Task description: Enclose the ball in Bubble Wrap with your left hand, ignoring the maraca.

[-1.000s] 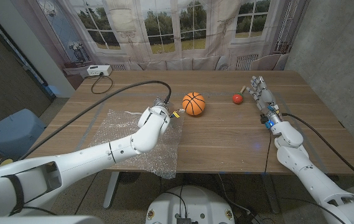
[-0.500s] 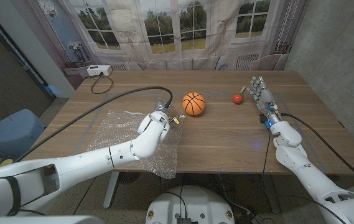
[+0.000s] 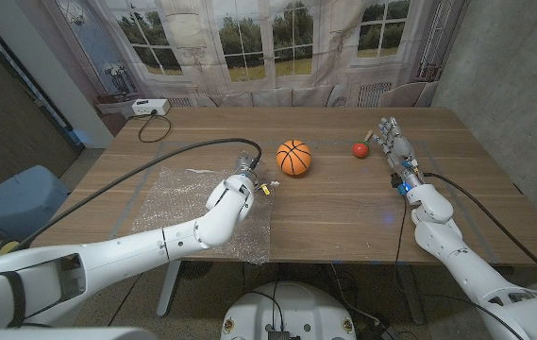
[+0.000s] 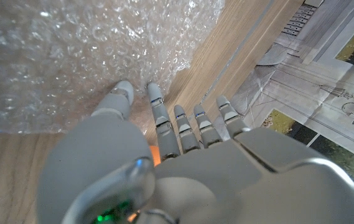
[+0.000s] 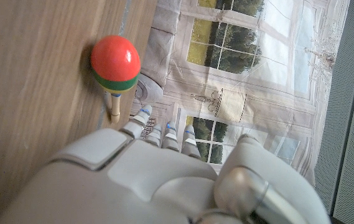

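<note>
Head view: left hand (image 3: 241, 176) sits left of centre frame, over the right edge of the Bubble Wrap (image 3: 188, 203), which lies flat on the wooden table (image 3: 344, 203) in the lower left. Left wrist view: left hand (image 4: 164, 155) has fingers (image 4: 157, 109) extended and slightly apart, nothing held, tips over or touching the wrap's (image 4: 71, 56) edge; actual contact can't be told. A bit of orange peeks under the fingers.

Ball (image 3: 293, 157), orange basketball type, is at centre frame just right of the left hand, on bare wood, apart from the wrap, not covered.

Right hand (image 3: 393, 144) in upper right of the head view, fingers straight and spread, holding nothing, just right of the maraca (image 3: 361, 146). Right wrist view: red maraca (image 5: 116, 62) with a green-yellow band lies on the wood beyond the fingertips (image 5: 143, 112), not touching.
</note>
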`<act>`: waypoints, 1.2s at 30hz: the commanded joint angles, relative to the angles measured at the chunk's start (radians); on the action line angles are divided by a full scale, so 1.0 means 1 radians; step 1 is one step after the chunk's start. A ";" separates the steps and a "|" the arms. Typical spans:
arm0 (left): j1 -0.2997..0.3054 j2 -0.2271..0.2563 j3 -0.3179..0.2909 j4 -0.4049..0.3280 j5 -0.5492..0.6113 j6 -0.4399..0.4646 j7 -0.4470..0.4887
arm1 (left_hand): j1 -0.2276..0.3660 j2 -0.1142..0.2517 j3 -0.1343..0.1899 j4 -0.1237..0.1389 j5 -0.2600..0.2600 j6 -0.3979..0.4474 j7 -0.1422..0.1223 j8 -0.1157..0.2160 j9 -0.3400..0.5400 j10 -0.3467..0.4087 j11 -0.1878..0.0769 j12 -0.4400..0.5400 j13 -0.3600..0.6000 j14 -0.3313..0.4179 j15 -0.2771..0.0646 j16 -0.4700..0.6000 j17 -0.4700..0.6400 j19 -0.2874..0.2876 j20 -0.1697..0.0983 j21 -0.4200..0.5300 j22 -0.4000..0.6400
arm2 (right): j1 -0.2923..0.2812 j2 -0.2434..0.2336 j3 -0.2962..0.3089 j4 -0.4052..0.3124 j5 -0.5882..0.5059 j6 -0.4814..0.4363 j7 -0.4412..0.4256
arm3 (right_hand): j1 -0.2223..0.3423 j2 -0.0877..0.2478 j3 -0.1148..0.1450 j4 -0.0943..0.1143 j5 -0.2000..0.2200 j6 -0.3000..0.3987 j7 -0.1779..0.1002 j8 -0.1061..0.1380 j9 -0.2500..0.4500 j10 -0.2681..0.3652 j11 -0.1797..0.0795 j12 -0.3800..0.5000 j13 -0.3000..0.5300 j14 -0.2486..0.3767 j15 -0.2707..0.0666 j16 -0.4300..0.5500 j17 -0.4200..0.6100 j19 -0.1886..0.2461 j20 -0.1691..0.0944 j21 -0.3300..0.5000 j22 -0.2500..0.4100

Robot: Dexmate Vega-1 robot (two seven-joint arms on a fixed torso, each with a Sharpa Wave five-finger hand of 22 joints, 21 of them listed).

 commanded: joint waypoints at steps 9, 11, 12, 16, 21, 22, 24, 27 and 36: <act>0.078 0.022 -0.031 0.046 -0.059 0.034 0.268 | 0.163 0.093 0.043 -0.004 -0.017 0.274 0.025 0.060 0.005 0.180 -0.048 0.026 -0.001 0.135 -0.084 0.015 0.001 0.101 -0.036 0.031 0.004 | -0.023 -0.005 -0.014 -0.076 -0.051 -0.039 -0.084 | 0.002 -0.005 0.001 -0.003 0.006 0.001 -0.007 0.000 0.003 0.008 0.002 0.003 0.001 0.001 -0.004 0.003 0.003 0.008 -0.001 0.004 0.002; 0.098 0.024 -0.046 0.046 -0.068 0.050 0.341 | 0.167 0.103 0.042 0.001 -0.016 0.265 0.028 0.060 0.013 0.187 -0.049 0.026 0.000 0.147 -0.090 0.018 0.002 0.114 -0.041 0.036 0.004 | -0.025 -0.005 -0.015 -0.081 -0.054 -0.041 -0.089 | 0.002 -0.005 0.001 -0.003 0.006 0.001 -0.007 0.000 0.003 0.009 0.003 0.003 0.001 0.001 -0.004 0.003 0.003 0.008 -0.002 0.004 0.002; 0.112 0.023 -0.058 0.046 -0.078 0.061 0.390 | 0.167 0.106 0.041 0.002 -0.016 0.260 0.026 0.059 0.016 0.192 -0.048 0.027 0.000 0.150 -0.091 0.019 0.002 0.118 -0.043 0.038 0.004 | -0.026 -0.005 -0.015 -0.084 -0.056 -0.042 -0.092 | 0.002 -0.005 0.001 -0.003 0.006 0.001 -0.007 0.000 0.003 0.009 0.004 0.003 0.001 0.001 -0.004 0.003 0.003 0.008 -0.001 0.004 0.002; 0.164 0.016 -0.114 0.044 -0.131 0.084 0.560 | 0.166 0.122 0.036 0.011 -0.016 0.243 0.021 0.059 0.027 0.207 -0.051 0.027 0.002 0.163 -0.094 0.023 0.005 0.126 -0.043 0.041 0.005 | -0.026 -0.003 -0.017 -0.091 -0.062 -0.042 -0.098 | 0.001 -0.005 0.001 -0.003 0.006 0.001 -0.008 0.000 0.003 0.009 0.002 0.003 0.001 0.000 -0.005 0.002 0.003 0.008 -0.001 0.004 0.002; 0.219 -0.006 -0.186 0.056 -0.186 0.086 0.756 | 0.166 0.127 0.031 0.013 -0.017 0.235 0.017 0.063 0.036 0.219 -0.050 0.028 0.004 0.172 -0.097 0.024 0.006 0.135 -0.042 0.046 0.006 | -0.025 -0.001 -0.019 -0.100 -0.069 -0.042 -0.107 | 0.002 -0.004 0.001 -0.004 0.006 0.001 -0.007 0.000 0.003 0.009 0.000 0.002 0.001 0.001 -0.004 0.002 0.003 0.008 -0.001 0.004 0.002; 0.231 -0.010 -0.206 0.056 -0.207 0.078 0.795 | 0.166 0.128 0.030 0.013 -0.017 0.234 0.016 0.064 0.038 0.220 -0.051 0.027 0.004 0.173 -0.098 0.024 0.006 0.137 -0.042 0.046 0.006 | -0.024 -0.001 -0.019 -0.101 -0.071 -0.042 -0.109 | 0.002 -0.004 0.001 -0.004 0.006 0.001 -0.007 0.000 0.003 0.008 0.001 0.002 0.001 0.001 -0.005 0.002 0.003 0.008 -0.002 0.004 0.002; 0.255 -0.017 -0.245 0.056 -0.245 0.055 0.868 | 0.166 0.130 0.028 0.014 -0.017 0.231 0.016 0.064 0.040 0.223 -0.052 0.027 0.004 0.174 -0.097 0.025 0.007 0.138 -0.042 0.047 0.007 | -0.023 -0.001 -0.019 -0.104 -0.073 -0.042 -0.111 | 0.001 -0.004 0.001 -0.004 0.006 0.001 -0.007 0.000 0.003 0.009 0.002 0.002 0.001 0.001 -0.005 0.002 0.003 0.008 -0.001 0.004 0.002; 0.295 -0.033 -0.310 0.054 -0.306 0.009 0.979 | 0.165 0.132 0.025 0.015 -0.018 0.230 0.012 0.067 0.044 0.226 -0.052 0.027 0.005 0.177 -0.100 0.025 0.007 0.142 -0.041 0.049 0.007 | -0.022 -0.002 -0.019 -0.109 -0.079 -0.045 -0.118 | 0.002 -0.004 0.001 -0.004 0.006 0.001 -0.007 0.000 0.003 0.009 0.003 0.002 0.001 0.000 -0.005 0.002 0.003 0.008 -0.001 0.003 0.002; 0.399 -0.119 -0.490 0.071 -0.422 -0.157 1.272 | 0.161 0.137 0.016 0.019 -0.020 0.224 0.000 0.074 0.055 0.230 -0.055 0.022 0.006 0.186 -0.105 0.026 0.008 0.160 -0.042 0.058 0.008 | -0.016 -0.004 -0.018 -0.107 -0.085 -0.049 -0.124 | 0.002 -0.004 0.002 -0.005 0.007 0.001 -0.007 0.000 0.003 0.009 0.001 0.002 0.001 0.000 -0.005 0.001 0.003 0.008 -0.002 0.003 0.002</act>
